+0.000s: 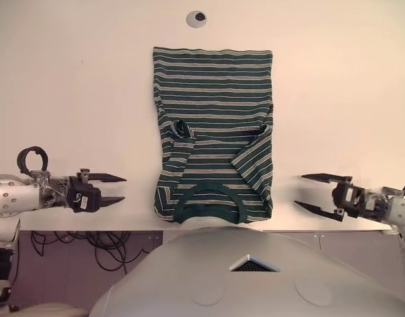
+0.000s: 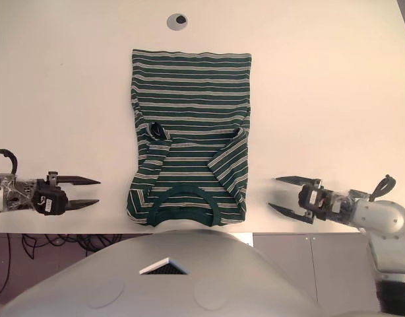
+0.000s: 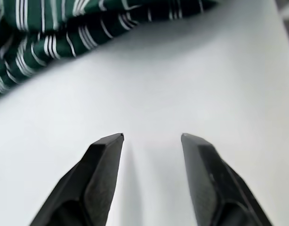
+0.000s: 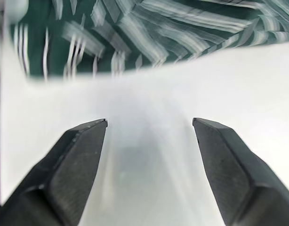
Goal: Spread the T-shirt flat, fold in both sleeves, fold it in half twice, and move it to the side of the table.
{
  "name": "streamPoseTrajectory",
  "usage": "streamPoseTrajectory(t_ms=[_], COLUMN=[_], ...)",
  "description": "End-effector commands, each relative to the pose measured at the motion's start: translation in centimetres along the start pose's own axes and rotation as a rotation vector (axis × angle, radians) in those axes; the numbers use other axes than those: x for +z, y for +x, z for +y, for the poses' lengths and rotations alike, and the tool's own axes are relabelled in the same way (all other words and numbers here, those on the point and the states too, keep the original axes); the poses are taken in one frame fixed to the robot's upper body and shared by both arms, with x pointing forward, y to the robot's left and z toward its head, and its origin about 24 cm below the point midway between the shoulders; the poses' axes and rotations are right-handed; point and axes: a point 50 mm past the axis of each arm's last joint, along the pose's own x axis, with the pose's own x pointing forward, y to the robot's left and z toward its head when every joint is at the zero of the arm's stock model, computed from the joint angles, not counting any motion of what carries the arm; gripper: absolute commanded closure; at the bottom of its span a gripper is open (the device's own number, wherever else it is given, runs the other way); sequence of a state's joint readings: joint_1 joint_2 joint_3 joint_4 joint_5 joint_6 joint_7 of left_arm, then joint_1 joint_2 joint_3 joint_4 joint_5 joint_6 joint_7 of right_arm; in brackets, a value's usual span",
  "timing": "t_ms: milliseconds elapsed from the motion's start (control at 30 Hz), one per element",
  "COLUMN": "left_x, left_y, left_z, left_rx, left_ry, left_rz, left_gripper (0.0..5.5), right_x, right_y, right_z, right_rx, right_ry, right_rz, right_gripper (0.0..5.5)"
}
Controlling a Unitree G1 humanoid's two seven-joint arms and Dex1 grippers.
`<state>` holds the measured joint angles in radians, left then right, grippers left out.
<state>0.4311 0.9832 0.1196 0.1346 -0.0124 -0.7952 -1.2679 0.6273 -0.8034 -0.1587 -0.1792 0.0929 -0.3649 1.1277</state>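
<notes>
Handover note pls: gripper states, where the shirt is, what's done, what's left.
Left gripper: open, empty, by the near table edge, left of the T-shirt, not touching it.
Right gripper: open, empty, mirrored on the right side, also apart from the cloth.
T-shirt: striped green, flat in the middle of the table, collar toward the robot, hem at the far end.
Done: spread flat; both sleeves folded in over the body.
Left: fold in half twice, then move it to the side of the table.

Bright, even light over table (image 1: 334, 99); shadows faint (soft-edged throughout).
</notes>
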Motion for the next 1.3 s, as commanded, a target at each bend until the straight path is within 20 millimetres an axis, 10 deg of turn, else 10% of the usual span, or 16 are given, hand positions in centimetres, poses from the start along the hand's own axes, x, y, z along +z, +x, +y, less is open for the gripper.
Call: streamPoseTrajectory(t_ms=[33,600,1033,1300], left_x=[-1.0,2.2,3.3,3.9], left_y=[3.0,8.3,8.9,8.9], left_z=[-3.0,-6.3,-6.4,-5.6], left_rx=[-0.129,-0.195,-0.215,-0.212], left_ry=[0.056,-0.052,-0.047,-0.121], left_rz=[0.009,-0.305,-0.358,-0.401], left_gripper=[3.27,3.48,5.49,5.5], right_x=[-0.6,-0.7,0.7,1.9], right_y=[1.2,4.2,4.7,4.4], right_z=[0.4,4.3,5.4,4.5], right_rx=[0.03,0.234,0.31,0.275], right_ry=[-0.256,-0.299,-0.261,-0.055], right_rz=[0.037,-0.065,-0.109,-0.188], right_gripper=[2.16,2.13,4.44,5.45])
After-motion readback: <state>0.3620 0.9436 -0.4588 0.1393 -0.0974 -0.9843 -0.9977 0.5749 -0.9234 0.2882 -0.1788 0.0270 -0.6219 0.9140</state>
